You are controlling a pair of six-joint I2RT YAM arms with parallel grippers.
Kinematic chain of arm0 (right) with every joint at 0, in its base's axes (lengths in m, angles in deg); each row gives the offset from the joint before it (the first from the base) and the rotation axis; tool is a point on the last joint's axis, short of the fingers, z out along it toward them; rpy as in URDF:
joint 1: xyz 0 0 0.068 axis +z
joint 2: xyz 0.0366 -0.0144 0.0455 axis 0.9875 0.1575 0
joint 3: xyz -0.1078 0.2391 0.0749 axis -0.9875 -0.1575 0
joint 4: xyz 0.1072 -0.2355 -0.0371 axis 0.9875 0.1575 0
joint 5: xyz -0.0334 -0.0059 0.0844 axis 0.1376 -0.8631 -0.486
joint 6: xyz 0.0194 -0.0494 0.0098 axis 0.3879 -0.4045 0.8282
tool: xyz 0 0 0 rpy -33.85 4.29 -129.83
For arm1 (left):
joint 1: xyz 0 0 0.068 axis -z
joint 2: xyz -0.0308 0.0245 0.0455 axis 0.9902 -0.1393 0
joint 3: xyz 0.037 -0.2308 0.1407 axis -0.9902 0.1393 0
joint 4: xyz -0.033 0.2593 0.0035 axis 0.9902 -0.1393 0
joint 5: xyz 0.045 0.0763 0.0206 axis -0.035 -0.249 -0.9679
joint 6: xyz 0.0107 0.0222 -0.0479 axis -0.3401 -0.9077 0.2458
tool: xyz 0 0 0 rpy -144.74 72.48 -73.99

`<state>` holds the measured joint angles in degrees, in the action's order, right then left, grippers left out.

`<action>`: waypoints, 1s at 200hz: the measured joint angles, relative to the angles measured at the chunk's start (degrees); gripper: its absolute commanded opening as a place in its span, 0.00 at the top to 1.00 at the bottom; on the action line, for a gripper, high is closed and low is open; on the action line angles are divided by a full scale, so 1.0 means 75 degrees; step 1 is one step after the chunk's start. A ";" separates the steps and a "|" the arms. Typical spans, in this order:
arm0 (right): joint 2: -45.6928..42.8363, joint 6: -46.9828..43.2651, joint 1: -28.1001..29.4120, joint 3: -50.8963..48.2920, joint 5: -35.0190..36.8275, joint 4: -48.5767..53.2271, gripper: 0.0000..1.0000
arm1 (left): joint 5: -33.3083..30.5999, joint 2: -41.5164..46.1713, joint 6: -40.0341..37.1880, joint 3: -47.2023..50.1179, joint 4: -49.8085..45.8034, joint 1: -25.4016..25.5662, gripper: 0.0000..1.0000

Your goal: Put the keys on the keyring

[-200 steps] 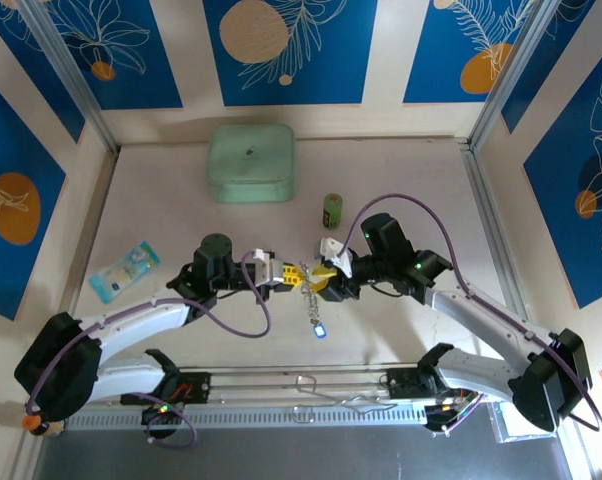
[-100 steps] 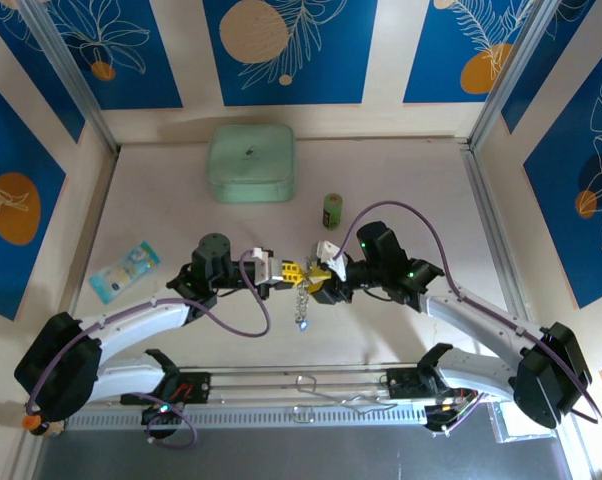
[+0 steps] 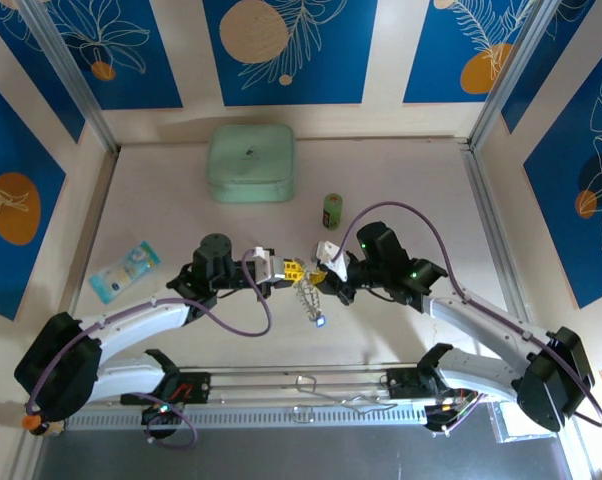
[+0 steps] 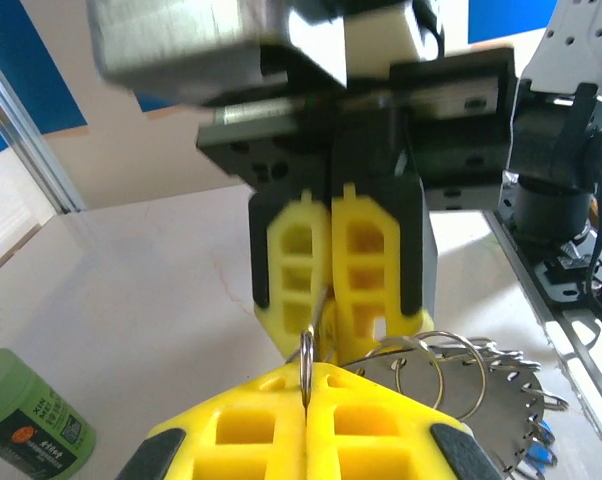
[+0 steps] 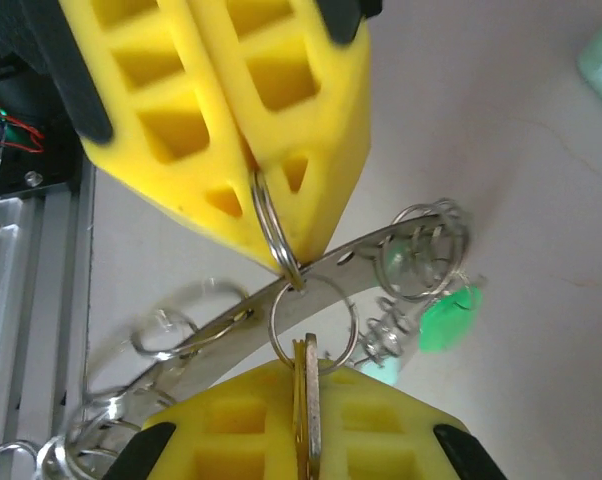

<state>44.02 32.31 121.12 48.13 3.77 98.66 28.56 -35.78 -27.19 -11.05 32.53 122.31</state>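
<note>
Right now both arms meet over the near middle of the bench [image 3: 421, 190], their yellow-fingered tools tip to tip. The left tool [image 3: 289, 269] is closed, its fingers pinching a small split ring [image 5: 271, 225] that stands edge-on between them. The right tool [image 3: 319, 278] is closed too, clamped on a thin brass-coloured metal piece [image 5: 306, 395] seen edge-on; I cannot tell whether that is a key blade or part of a ring. A round wire loop [image 5: 312, 312] sits between the two tools, touching the split ring and running down into the right tool's pinch.

The keyring [image 5: 231, 315], a flat silvery hoop carrying several small rings, hangs from this meeting point and dangles toward the near side. A green-headed key [image 5: 446, 322] hangs off the hoop to the right in the right wrist view. A blue-headed key [image 3: 321, 321] hangs at the nearest end of the bunch in the top view.

Elsewhere on the bench, a mint-green box [image 3: 251, 162] lies at the far side, left of centre. A small green cylinder [image 3: 332, 210] stands upright just beyond the right tool. A blue-and-white packet [image 3: 124, 268] lies at the left, well apart from the tools.
</note>
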 measured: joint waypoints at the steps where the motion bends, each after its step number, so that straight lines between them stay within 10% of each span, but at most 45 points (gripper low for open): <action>1: -0.0003 0.0000 0.0000 0.0006 0.0003 0.0006 0.98 | -0.0009 0.0000 0.0000 0.0000 -0.0015 0.0000 1.00; 57: -0.0067 -0.0341 0.0213 0.0632 0.0516 0.0536 1.00 | 0.0017 -0.0023 -0.0163 -0.0192 -0.0530 0.0009 1.00; 86: -0.0064 -0.0460 0.0303 0.0764 0.0740 0.0731 1.00 | 0.0015 -0.0058 -0.0198 -0.0329 -0.0734 0.0012 0.62; 131: -0.0017 -0.0603 0.0329 0.0924 0.1049 0.1008 1.00 | -0.0364 0.0154 -0.0090 -0.0207 -0.0554 0.0015 0.40; 200: 0.1099 -0.0708 0.0761 0.1734 0.1177 0.0755 1.00 | -0.3450 0.2780 0.1495 0.0122 0.0242 -0.0090 0.23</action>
<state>52.26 27.00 126.83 61.13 12.60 104.32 2.69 -14.93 -15.97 -10.13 34.34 121.63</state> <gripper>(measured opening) 0.075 0.750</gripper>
